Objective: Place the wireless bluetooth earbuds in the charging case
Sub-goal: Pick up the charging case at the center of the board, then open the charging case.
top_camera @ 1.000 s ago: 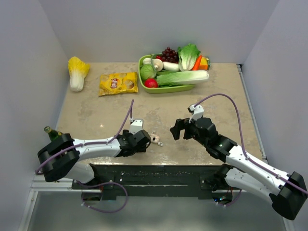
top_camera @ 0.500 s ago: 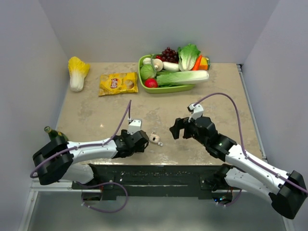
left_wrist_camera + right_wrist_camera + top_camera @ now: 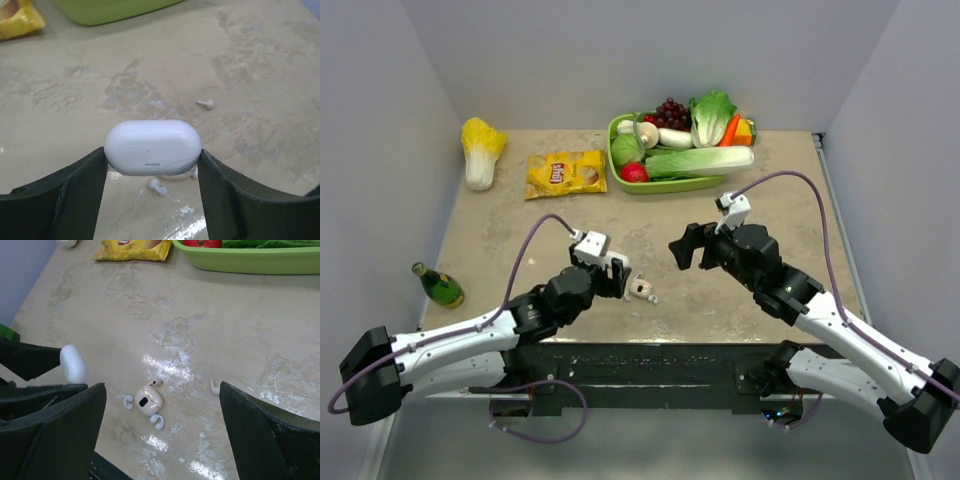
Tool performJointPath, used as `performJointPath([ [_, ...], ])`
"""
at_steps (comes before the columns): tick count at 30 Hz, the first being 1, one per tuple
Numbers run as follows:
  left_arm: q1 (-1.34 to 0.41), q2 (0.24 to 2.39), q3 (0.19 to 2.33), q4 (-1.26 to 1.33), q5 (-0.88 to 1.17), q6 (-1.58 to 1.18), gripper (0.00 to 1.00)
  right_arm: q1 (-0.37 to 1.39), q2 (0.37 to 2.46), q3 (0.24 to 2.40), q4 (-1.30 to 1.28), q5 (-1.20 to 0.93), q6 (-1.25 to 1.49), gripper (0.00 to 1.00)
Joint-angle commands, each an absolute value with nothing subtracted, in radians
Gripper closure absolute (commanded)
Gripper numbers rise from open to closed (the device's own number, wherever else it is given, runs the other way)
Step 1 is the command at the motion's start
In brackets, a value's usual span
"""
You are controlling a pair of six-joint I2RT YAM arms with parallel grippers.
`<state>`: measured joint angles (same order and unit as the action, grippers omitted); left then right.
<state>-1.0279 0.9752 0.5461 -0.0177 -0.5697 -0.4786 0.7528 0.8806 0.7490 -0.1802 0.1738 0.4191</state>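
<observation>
My left gripper [image 3: 152,156] is shut on the charging case [image 3: 152,146], a closed white oval pinched end to end between both fingers and held a little above the table. That case [image 3: 73,364] also shows at the left of the right wrist view. Below it a small white earbud [image 3: 158,186] lies on the table, and another earbud [image 3: 205,103] lies farther off. My right gripper [image 3: 162,390] hangs open above the table, over a beige pod [image 3: 148,401] ringed by white earbuds [image 3: 127,401], with one more earbud [image 3: 214,387] to the right.
A green tray [image 3: 672,184] of vegetables stands at the back. A yellow crisp bag [image 3: 565,173] and a cabbage [image 3: 481,150] lie at the back left. A green bottle [image 3: 440,285] lies near the left edge.
My left arm has swung round and its gripper has moved slightly up-table with the white case. The green bottle is now uncovered. The right gripper has risen slightly.
</observation>
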Motion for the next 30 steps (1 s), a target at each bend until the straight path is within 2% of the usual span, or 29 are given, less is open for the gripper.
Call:
performJointPath([
  [1, -1.029, 0.862, 0.312, 0.577, -0.278, -0.125, 1.0, 0.758, 0.864, 0.821, -0.216, 0.192, 0.437, 0.03],
  [3, -1.028, 0.845, 0.191, 0.833, -0.215, -0.075, 1.0, 0.758, 0.868, 0.842, -0.23, 0.143, 0.443, 0.03],
  [6, -1.028, 0.885, 0.105, 1.074, -0.19, -0.005, 1.0, 0.756, 0.88, 0.888, -0.279, 0.08, 0.416, 0.02],
  [13, -1.029, 1.044, 0.087, 1.359, 0.017, 0.221, 1.0, 0.756, 0.926, 0.891, -0.316, 0.006, 0.368, 0.02],
  [19, -1.029, 1.098, 0.172, 1.264, 0.063, 0.299, 1.0, 0.758, 0.943, 0.873, -0.275, -0.063, 0.393, 0.03],
  [30, -1.029, 1.12, 0.239, 1.089, 0.012, 0.295, 1.0, 0.77, 0.977, 0.877, -0.206, -0.136, 0.403, 0.02],
])
